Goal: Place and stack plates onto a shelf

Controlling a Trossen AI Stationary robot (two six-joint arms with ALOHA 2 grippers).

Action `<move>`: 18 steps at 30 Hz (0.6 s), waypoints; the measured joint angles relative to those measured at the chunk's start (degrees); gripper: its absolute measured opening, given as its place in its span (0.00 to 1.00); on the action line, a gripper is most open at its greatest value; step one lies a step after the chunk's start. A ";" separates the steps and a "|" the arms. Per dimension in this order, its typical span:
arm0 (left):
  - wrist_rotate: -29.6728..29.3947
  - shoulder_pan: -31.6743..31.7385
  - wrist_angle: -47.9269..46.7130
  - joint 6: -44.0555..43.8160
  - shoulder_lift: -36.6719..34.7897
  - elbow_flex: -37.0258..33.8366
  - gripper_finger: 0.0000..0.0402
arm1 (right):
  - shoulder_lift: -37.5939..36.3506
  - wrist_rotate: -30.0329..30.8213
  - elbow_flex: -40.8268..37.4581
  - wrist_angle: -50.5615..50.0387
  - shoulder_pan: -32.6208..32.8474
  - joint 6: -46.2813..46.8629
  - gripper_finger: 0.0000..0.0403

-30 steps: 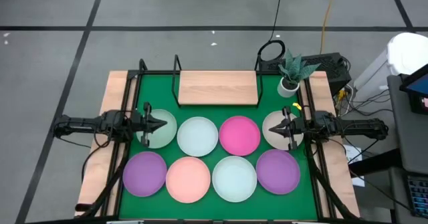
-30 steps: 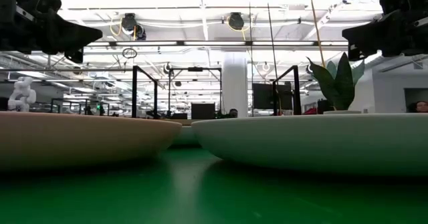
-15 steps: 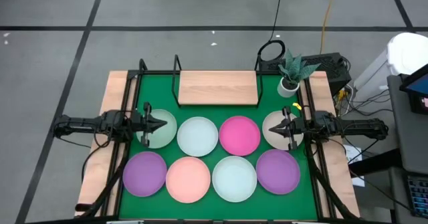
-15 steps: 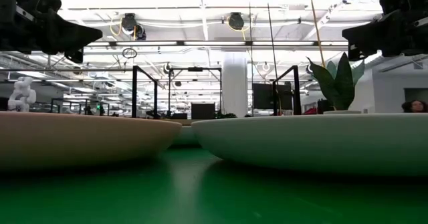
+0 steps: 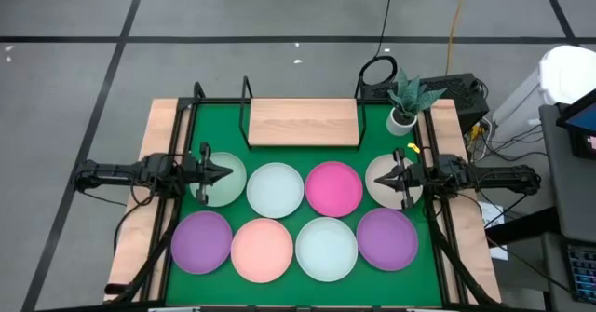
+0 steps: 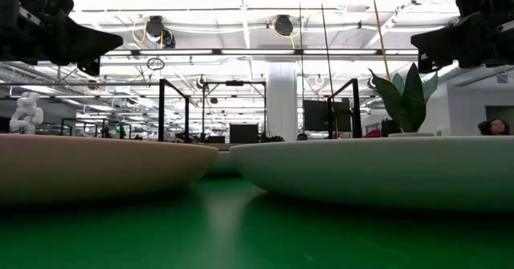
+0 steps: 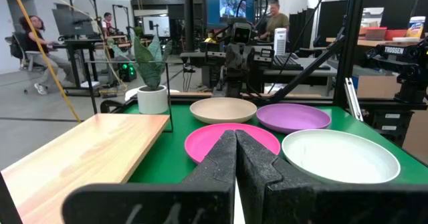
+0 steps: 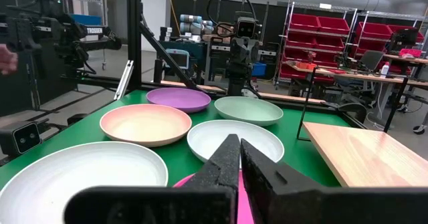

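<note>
- Eight round matte plates lie in two rows of four on the green mat (image 5: 298, 154): pale mint plate (image 5: 223, 179), white plate (image 5: 275, 189), magenta plate (image 5: 333, 187), beige plate (image 5: 384, 177); purple plate (image 5: 201, 241), salmon plate (image 5: 262, 250), pale white plate (image 5: 326, 248), second purple plate (image 5: 386, 237).
- Light wooden shelf board (image 5: 303, 122) stands bare at the surface's far edge.
- Left gripper (image 5: 223, 173) and right gripper (image 5: 386, 178) hover with jaws closed, empty.

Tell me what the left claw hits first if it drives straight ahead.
Probably nothing on the mat: the left claw, shut, hovers over a pale plate and points across at the right claw, far off; height is unclear.
</note>
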 joint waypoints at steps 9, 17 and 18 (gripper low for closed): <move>0.02 -0.01 0.00 0.00 0.00 0.00 0.01 | -0.02 0.01 0.01 0.02 -0.02 0.00 0.00; -0.02 -0.01 0.00 4.46 0.00 0.00 0.01 | -0.02 -0.03 0.01 3.80 0.00 -0.21 0.00; -0.02 -0.01 0.00 4.32 0.00 0.00 0.01 | 0.00 -0.05 -0.01 3.74 -0.02 0.08 0.00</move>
